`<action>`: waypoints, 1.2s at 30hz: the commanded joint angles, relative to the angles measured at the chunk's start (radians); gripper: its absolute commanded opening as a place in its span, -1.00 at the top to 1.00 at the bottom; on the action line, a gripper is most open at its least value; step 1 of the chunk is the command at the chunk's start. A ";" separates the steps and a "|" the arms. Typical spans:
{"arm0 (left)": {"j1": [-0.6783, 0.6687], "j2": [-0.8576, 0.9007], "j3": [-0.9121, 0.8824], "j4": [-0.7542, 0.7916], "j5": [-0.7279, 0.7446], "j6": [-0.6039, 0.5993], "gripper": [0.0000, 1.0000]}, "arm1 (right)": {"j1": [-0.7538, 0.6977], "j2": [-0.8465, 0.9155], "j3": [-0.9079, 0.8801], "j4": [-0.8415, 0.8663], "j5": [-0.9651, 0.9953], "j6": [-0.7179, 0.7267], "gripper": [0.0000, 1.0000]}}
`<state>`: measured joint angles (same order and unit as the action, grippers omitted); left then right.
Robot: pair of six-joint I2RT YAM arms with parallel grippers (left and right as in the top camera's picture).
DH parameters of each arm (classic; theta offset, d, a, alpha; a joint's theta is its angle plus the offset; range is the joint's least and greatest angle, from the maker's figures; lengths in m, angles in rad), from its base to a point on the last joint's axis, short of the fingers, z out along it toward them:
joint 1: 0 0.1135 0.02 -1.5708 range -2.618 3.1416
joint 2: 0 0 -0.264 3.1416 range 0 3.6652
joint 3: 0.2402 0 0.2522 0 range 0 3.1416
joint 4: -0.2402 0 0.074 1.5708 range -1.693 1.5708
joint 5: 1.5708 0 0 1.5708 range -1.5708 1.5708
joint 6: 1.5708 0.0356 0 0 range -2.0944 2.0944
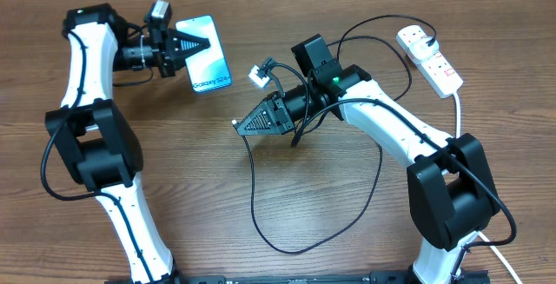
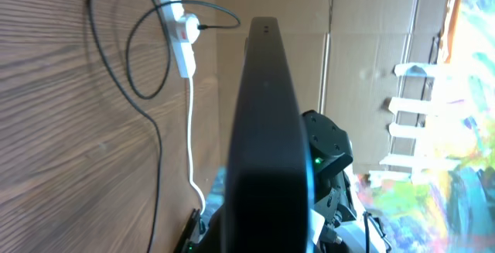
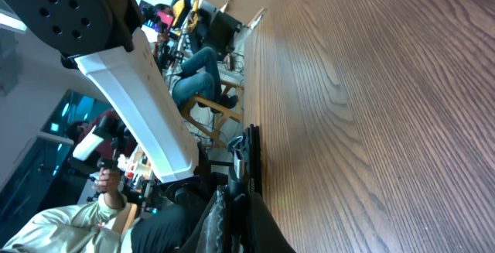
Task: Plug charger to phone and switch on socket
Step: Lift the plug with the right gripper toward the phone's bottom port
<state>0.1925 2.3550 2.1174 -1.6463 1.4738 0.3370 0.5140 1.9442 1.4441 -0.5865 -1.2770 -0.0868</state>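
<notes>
Left tool (image 1: pixel 204 42) clamps the phone (image 1: pixel 207 65), seen edge-on from its wrist. Right tool (image 1: pixel 241 125) pinches the charger (image 1: pixel 251 180); connector tip is visible. Power strip (image 1: pixel 432 58) lies apart.

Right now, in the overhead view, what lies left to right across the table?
phone → right gripper → socket. The left gripper overlaps the phone and the charger loops across the middle, so both are left out.
</notes>
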 commanded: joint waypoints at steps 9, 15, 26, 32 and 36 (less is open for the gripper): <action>-0.058 -0.005 0.004 -0.007 0.079 0.038 0.92 | -0.001 -0.023 0.014 0.040 -0.027 -0.014 0.93; -0.058 -0.005 0.004 -0.008 0.058 0.038 0.92 | -0.005 -0.023 0.014 0.084 -0.027 0.017 0.93; -0.058 -0.005 0.004 -0.045 0.045 0.052 0.92 | -0.006 -0.023 0.014 0.179 -0.017 0.095 0.93; -0.058 -0.005 0.004 -0.045 0.041 0.075 0.92 | -0.006 -0.023 0.014 0.190 0.012 0.123 0.93; -0.058 -0.005 0.004 -0.045 0.038 0.085 0.92 | -0.006 -0.023 0.014 0.189 0.037 0.144 0.93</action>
<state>0.1322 2.3550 2.1174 -1.6848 1.4834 0.3748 0.5121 1.9442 1.4441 -0.4042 -1.2572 0.0334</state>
